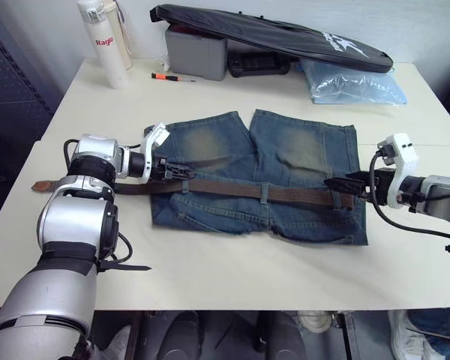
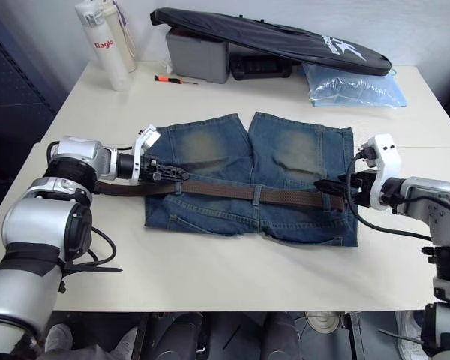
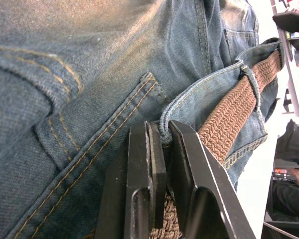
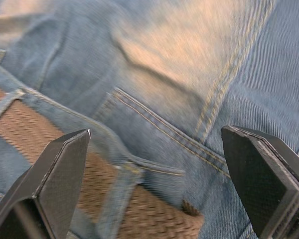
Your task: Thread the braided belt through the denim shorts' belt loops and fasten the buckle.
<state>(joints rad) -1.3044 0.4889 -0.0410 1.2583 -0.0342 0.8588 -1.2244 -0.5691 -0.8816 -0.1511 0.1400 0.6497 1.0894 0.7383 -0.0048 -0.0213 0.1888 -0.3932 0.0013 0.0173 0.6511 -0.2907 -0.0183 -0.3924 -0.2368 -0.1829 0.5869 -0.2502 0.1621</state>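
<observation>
Braided belt (image 1: 232,189): we see it lying flat across the waist of the denim shorts (image 1: 285,169), under a belt loop (image 1: 264,193) at the middle. Its brown tail end runs off the shorts on the robot's left side, onto the table (image 1: 232,262).
Buckle: we cannot make it out.
Denim shorts: spread flat mid-table, legs pointing away from the robot.
Left gripper (image 3: 162,142): fingers pinched together on a fold of waistband denim, with the belt passing just beside and under them.
Right gripper (image 4: 154,149): fingers spread wide, holding nothing, at the shorts' right edge by the belt's end.
Writing: white bottle (image 1: 103,41) at the far left corner reads "Raglo" in red.
Far edge: black bag (image 1: 270,34) with a white logo we cannot read, grey box (image 1: 195,54), pale blue plastic bag (image 1: 352,84), orange-and-black screwdriver (image 1: 172,77).
</observation>
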